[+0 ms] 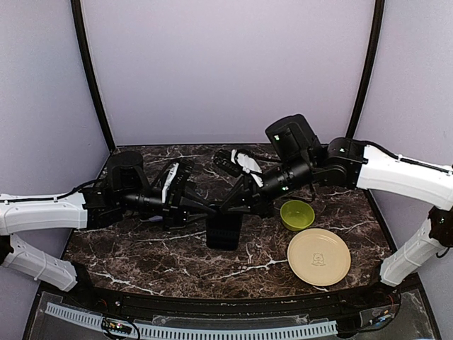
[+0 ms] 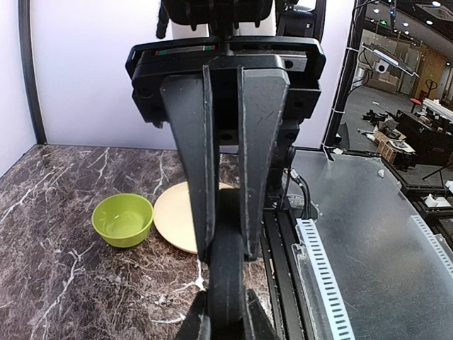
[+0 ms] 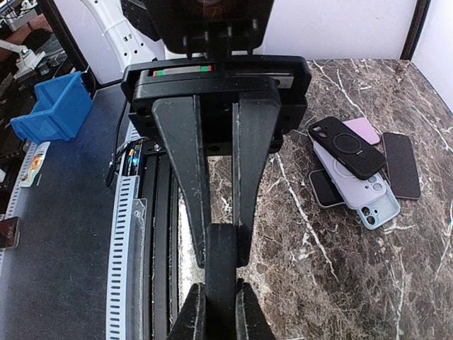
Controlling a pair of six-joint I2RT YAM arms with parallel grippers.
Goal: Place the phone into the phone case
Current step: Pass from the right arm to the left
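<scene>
Both jaws almost closed: left gripper (image 2: 228, 253) and right gripper (image 3: 221, 256) are pinching the thin black phone (image 1: 224, 234) from opposite sides at table centre; pile of cases (image 3: 357, 166) is lying well apart

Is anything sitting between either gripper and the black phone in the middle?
Nothing visible. The left gripper and the right gripper are each shut on an edge of the black phone. The green bowl and plate lie off to its right, and the pile of cases lies farther back.
</scene>
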